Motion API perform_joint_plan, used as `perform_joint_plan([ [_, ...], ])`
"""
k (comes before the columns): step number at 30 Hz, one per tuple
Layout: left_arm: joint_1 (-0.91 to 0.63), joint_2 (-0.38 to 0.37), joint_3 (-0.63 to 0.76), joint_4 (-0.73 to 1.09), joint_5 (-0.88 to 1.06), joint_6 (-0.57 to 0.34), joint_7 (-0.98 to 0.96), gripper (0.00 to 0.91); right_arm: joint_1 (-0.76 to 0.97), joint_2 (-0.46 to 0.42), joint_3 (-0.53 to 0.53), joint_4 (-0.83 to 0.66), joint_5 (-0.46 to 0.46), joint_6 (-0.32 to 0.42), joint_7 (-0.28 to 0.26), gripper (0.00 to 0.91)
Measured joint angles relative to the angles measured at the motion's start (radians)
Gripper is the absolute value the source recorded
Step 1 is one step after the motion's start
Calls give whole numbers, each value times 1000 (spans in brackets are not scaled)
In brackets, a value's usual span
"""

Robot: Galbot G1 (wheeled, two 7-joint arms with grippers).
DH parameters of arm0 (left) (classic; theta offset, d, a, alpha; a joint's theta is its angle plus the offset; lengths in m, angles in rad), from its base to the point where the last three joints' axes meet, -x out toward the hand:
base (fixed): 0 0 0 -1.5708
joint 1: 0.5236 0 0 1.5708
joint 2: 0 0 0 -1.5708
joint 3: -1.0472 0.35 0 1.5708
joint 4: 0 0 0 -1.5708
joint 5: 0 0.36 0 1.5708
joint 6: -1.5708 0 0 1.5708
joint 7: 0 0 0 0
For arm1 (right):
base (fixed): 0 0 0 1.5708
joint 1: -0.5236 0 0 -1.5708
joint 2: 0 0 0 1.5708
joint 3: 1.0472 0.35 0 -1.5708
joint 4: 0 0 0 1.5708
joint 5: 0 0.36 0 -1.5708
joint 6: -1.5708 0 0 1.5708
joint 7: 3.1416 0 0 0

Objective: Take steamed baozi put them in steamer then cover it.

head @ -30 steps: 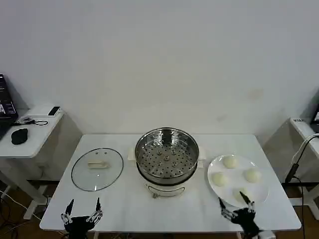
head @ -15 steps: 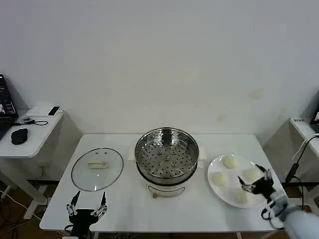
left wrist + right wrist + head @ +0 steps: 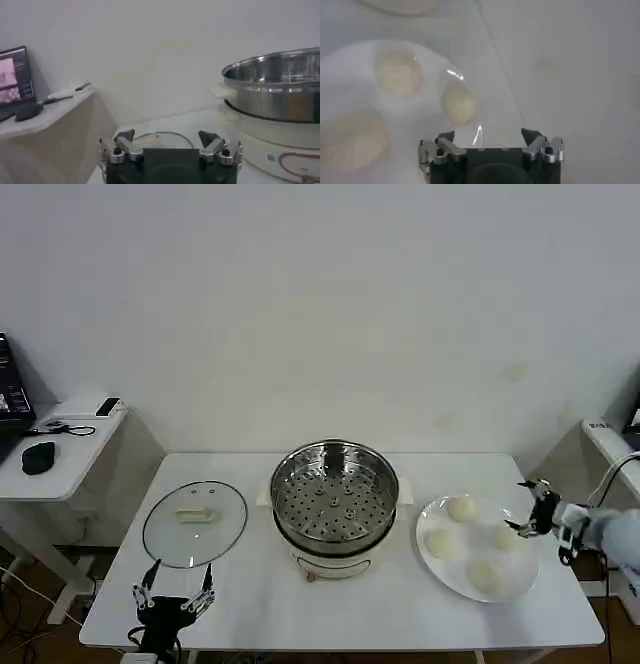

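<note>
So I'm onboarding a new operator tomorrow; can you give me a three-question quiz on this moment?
1. How many steamed baozi lie on the white plate?
2. True or false: the cover sits on the steamer.
3. Which gripper is at the plate: A) left gripper B) right gripper?

Key: 1. Four. 2. False; it lies on the table, on the steamer's left. 3. B; it is open at the plate's far right edge.

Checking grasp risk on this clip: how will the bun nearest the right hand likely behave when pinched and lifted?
The bun looks smooth and rounded, so it may roll on the flat plate if nudged. It seems soft and light, so a hard pinch could dent it. The open right hand hangs beside it, not yet touching.
</note>
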Motion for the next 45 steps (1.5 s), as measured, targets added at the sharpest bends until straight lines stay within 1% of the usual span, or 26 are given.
perform_joint_plan([
  [5,-3,-8,-4,-1,8,1,3,907,221,19,-209,-115,-51,53,-96,907],
  [8,-4,-10,-4,-5,13,2,5,907,337,44,-324,-180,-72,85,-142,907],
  [13,-6,-2,-4,-6,17,3,7,907,491,97,-486,-278,-92,123,-192,907],
  [18,-10,1,-4,-8,22,9,9,907,579,149,-600,-355,-117,136,-226,907],
  [22,-11,-1,-1,-8,27,10,10,907,620,170,-662,-389,-130,143,-241,907],
  [25,-11,-2,0,-9,28,10,11,907,641,185,-691,-411,-141,145,-245,907],
  [39,-6,1,-2,-20,37,9,13,907,681,243,-754,-486,-175,143,-246,907],
  [40,-6,0,-1,-20,37,9,13,907,681,245,-757,-489,-177,142,-246,867],
  [41,-6,-1,-1,-20,37,9,13,907,681,247,-759,-491,-179,141,-245,806],
  [44,-7,-2,0,-20,38,8,13,907,681,251,-763,-499,-180,138,-241,756],
  [45,-7,-3,0,-20,38,8,13,907,680,253,-765,-500,-180,136,-239,715],
])
